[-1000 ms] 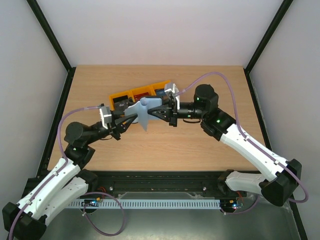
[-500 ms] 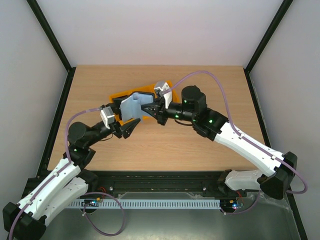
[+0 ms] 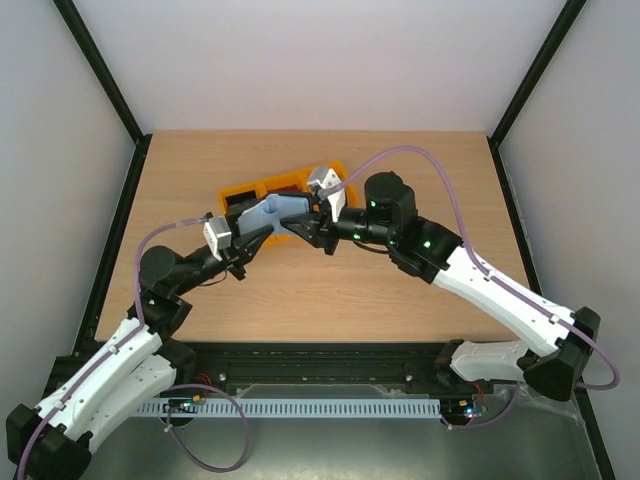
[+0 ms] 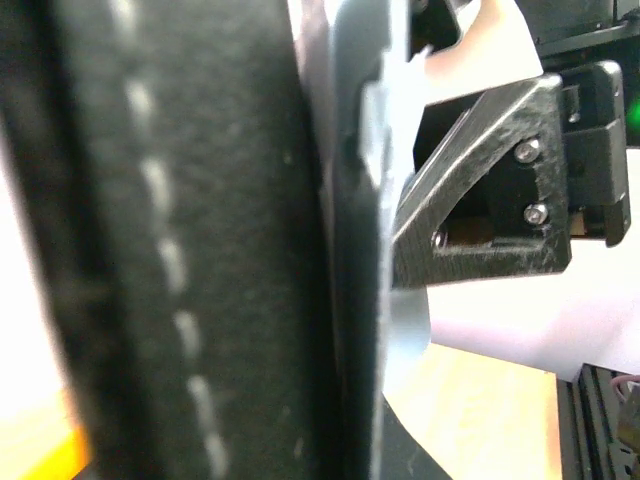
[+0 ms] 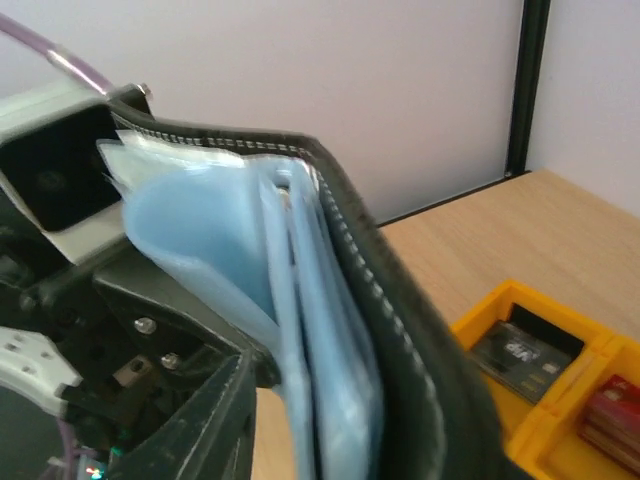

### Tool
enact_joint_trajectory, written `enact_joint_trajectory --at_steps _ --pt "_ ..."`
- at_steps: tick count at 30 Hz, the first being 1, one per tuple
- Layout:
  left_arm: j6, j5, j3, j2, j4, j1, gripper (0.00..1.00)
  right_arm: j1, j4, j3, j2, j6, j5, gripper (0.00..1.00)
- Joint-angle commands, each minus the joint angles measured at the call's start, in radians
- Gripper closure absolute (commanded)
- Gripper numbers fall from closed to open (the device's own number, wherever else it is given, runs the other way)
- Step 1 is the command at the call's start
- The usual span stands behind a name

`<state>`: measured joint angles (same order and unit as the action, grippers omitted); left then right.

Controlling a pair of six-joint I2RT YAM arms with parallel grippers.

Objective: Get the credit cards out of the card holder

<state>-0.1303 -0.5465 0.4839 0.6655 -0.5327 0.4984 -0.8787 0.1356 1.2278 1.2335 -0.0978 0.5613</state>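
Observation:
The card holder (image 3: 272,212), a black wallet with blue-grey inner pockets, is held in the air over the near edge of the yellow bins (image 3: 252,188). My left gripper (image 3: 254,241) grips its lower left edge and my right gripper (image 3: 301,224) is opening at its right side. In the left wrist view the stitched black cover (image 4: 180,250) fills the left, edge-on. In the right wrist view the blue pockets (image 5: 225,240) fan out from the black cover (image 5: 410,340). A dark grey card (image 5: 516,350) and a red card (image 5: 614,408) lie in the bins.
The yellow bins (image 5: 480,318) stand in a row at the table's middle back, just behind the held wallet. The right gripper's black finger mount (image 4: 500,190) shows close by in the left wrist view. Bare wooden table (image 3: 420,170) lies all around.
The card holder has hardly moved and is still above the near edge of the bins. Both grippers moved only a little, the left one sinking slightly at its lower edge.

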Motion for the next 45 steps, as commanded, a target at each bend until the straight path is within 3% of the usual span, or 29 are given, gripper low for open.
enact_joint_trajectory --at_steps 1,4,9,29,45 --pt "-0.061 -0.043 -0.011 -0.018 -0.063 -0.011 0.97 0.032 0.020 0.009 -0.087 0.076 0.028 0.60" --pt "-0.096 -0.059 -0.010 -0.023 -0.081 -0.018 0.97 0.100 0.026 -0.017 -0.121 0.080 0.088 0.54" --pt "-0.101 -0.071 -0.005 -0.028 -0.084 -0.020 0.97 0.154 0.058 -0.036 -0.145 0.094 0.123 0.53" --pt "0.033 -0.196 0.015 -0.035 -0.089 -0.020 0.97 0.165 0.125 -0.002 -0.102 0.134 0.080 0.48" --pt "0.035 -0.221 0.018 -0.033 -0.092 -0.018 0.97 0.173 0.154 0.008 -0.124 0.161 0.055 0.46"
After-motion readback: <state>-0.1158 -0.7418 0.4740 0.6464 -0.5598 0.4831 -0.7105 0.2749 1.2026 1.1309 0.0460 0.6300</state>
